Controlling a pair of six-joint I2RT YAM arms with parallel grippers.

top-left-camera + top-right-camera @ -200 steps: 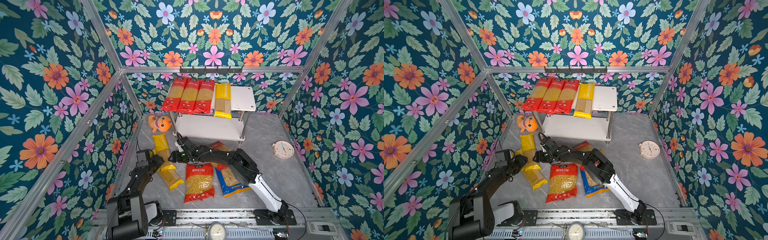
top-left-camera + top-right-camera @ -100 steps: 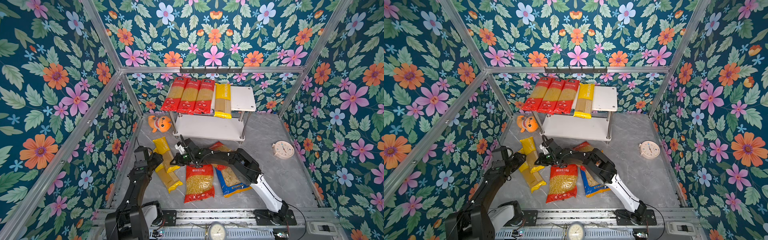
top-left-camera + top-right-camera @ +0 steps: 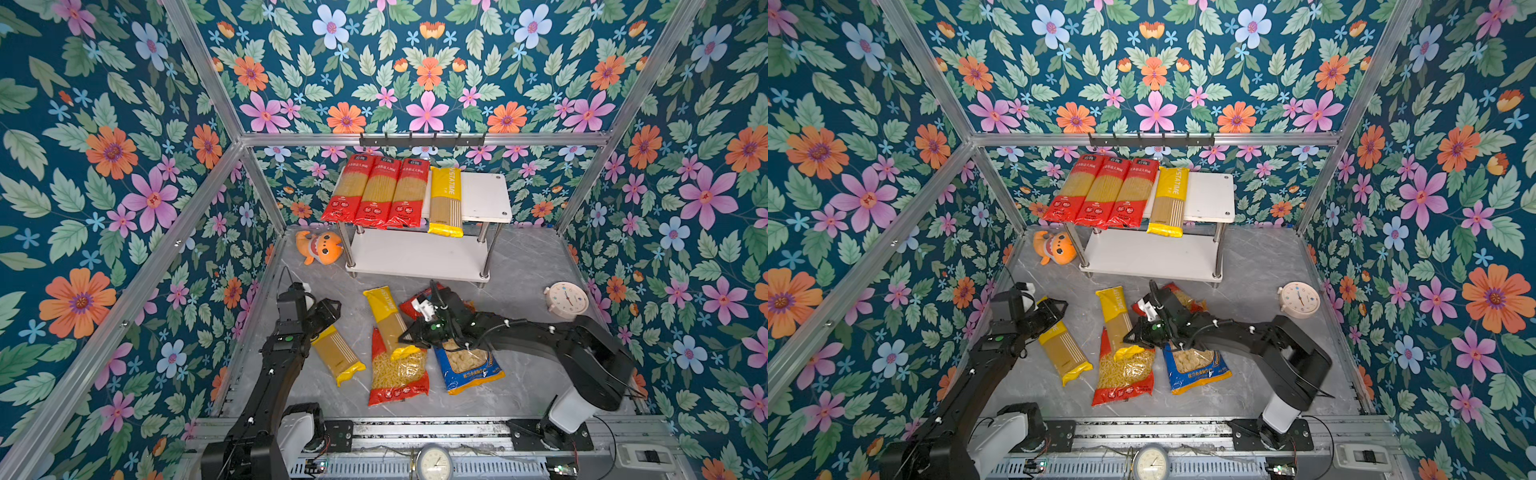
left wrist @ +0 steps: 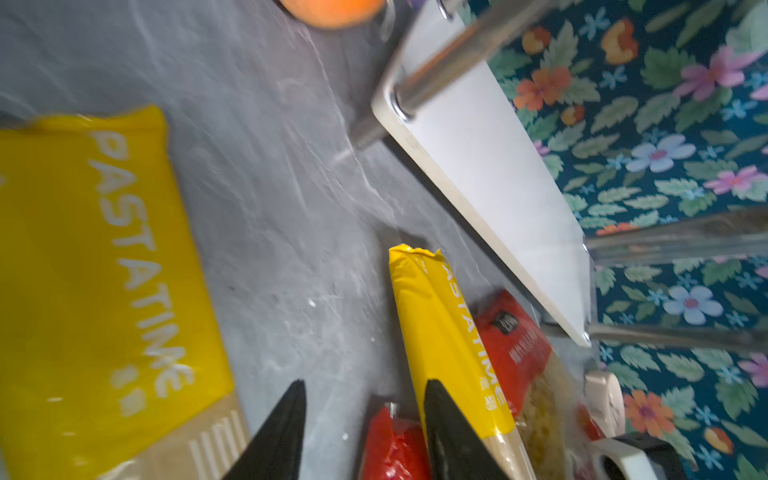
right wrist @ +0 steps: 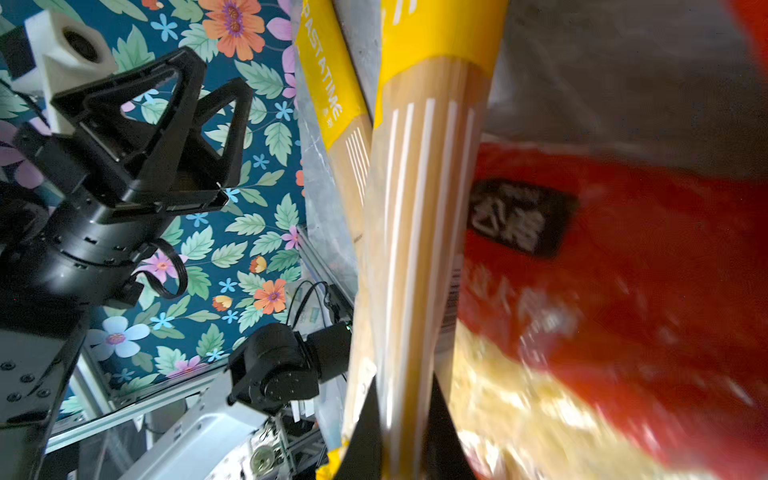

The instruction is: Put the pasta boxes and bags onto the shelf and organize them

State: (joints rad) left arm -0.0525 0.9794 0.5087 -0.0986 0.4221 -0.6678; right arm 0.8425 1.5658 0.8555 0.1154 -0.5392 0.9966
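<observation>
Four long packs are found laid flat, side by side, on the upper board of the shelf [image 3: 486,195]. Three red spaghetti packs [image 3: 376,191] are at the left, and one shelved yellow pack [image 3: 445,199] is just beside them. All four overhang the near edge. The boards are smooth, white and rectangular, and chrome tube legs are noted at the corners.

Four packs are recorded on the grey marbled floor [image 3: 519,374], on the near side of the shelf. The right gripper [image 5: 405,399] is seen clamped on the clear, striped middle of the gripped yellow pack [image 3: 388,316], with a black finger pressed to each side. The near end of this pack is held above the wide red bag [image 3: 397,374], a glossy, crinkled pouch of short pasta. A second red bag [image 3: 411,305] is partly covered by the right arm, on the far side. A blue-and-yellow bag [image 3: 469,365] is placed just right of the wide red bag.

The loose yellow pack [image 3: 336,353] is set at a slant to the left, and its far end is overlapped by the left gripper [image 3: 328,309] in both top views. The wedge-shaped fingers [image 4: 286,432] of that gripper are held apart, and grey floor is seen between them. Contact with the pack is not made.

An orange plush toy [image 3: 322,247] is noted by the shelf's left leg, and a round cream clock [image 3: 566,299] well to the right.
</observation>
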